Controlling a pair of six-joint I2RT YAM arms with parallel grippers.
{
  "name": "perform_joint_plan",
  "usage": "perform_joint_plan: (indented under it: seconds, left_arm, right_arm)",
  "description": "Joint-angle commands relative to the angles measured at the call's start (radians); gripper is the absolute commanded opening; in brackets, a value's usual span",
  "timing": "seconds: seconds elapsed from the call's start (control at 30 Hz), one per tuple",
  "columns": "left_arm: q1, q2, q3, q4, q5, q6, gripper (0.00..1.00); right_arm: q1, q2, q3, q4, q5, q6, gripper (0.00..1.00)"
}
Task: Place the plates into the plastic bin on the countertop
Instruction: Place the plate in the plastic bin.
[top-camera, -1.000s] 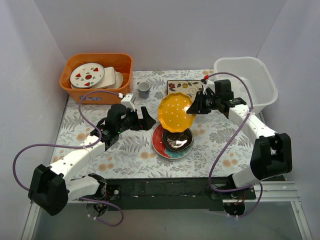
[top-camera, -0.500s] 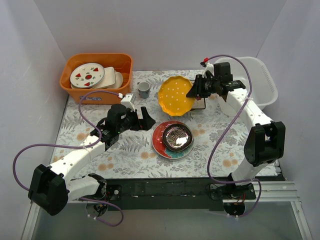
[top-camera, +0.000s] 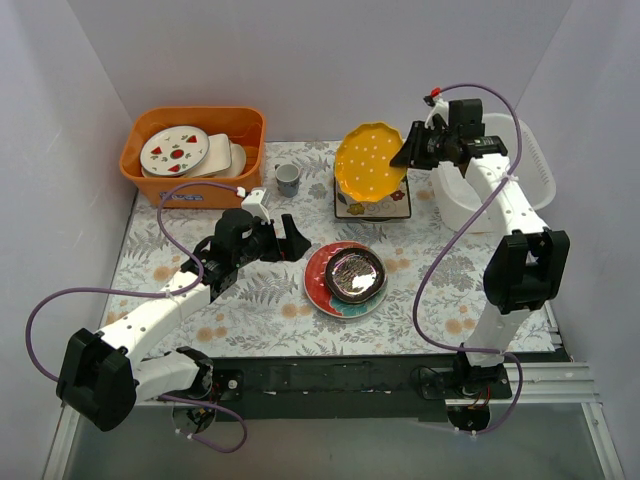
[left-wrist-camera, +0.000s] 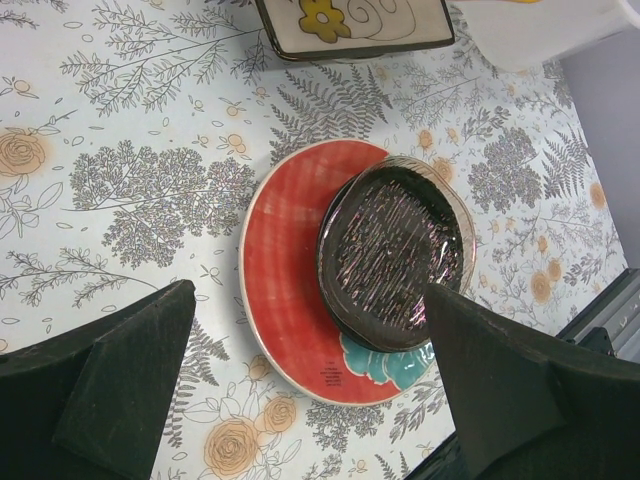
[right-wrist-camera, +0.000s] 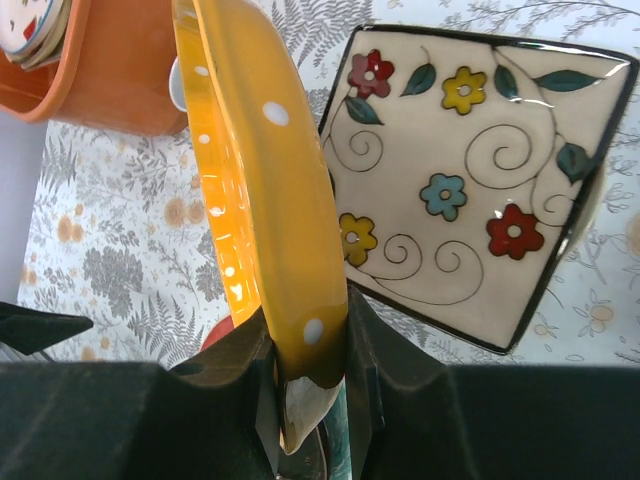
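My right gripper (top-camera: 408, 150) (right-wrist-camera: 310, 370) is shut on the rim of the yellow scalloped plate (top-camera: 370, 162) (right-wrist-camera: 265, 200). It holds the plate tilted on edge in the air, just left of the white plastic bin (top-camera: 540, 170). Below it the cream square floral plate (top-camera: 375, 208) (right-wrist-camera: 470, 170) lies flat on the countertop (top-camera: 250, 300). A dark round plate (top-camera: 355, 275) (left-wrist-camera: 390, 255) rests on the red-and-teal plate (top-camera: 322, 285) (left-wrist-camera: 290, 270) at the centre. My left gripper (top-camera: 290, 238) (left-wrist-camera: 308, 300) hovers open just left of that stack, holding nothing.
An orange bin (top-camera: 195, 112) at the back left holds white plates with red marks (top-camera: 175, 150). A small cup (top-camera: 288, 178) stands beside it. White walls close in the left, back and right. Purple cables loop off both arms.
The right gripper has lifted the yellow plate from over the red-and-teal plate, up and back to the right, close to the white bin. The left arm has stayed still.
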Motion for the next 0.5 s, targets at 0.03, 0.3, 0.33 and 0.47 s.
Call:
perform_joint_plan:
  seconds: [0.03,0.3,0.33,0.47]
  left_arm:
    - [-0.003,-0.026,-0.017,0.023,-0.004,0.007,0.98]
    - [-0.003,-0.023,-0.015,0.023,0.000,0.007,0.98]
    - [-0.003,-0.021,-0.017,0.020,0.000,0.008,0.98]
    - [-0.001,-0.017,-0.014,0.020,-0.004,0.010,0.98]
  right_arm:
    - [-0.067,-0.035,0.081,0.123,-0.070,0.066,0.01]
    - [-0.144,-0.044,0.045,0.197,-0.076,0.150,0.01]
    - [-0.171,-0.044,0.038,0.203,-0.084,0.161,0.01]
    - [-0.217,-0.058,0.014,0.236,-0.088,0.209,0.01]
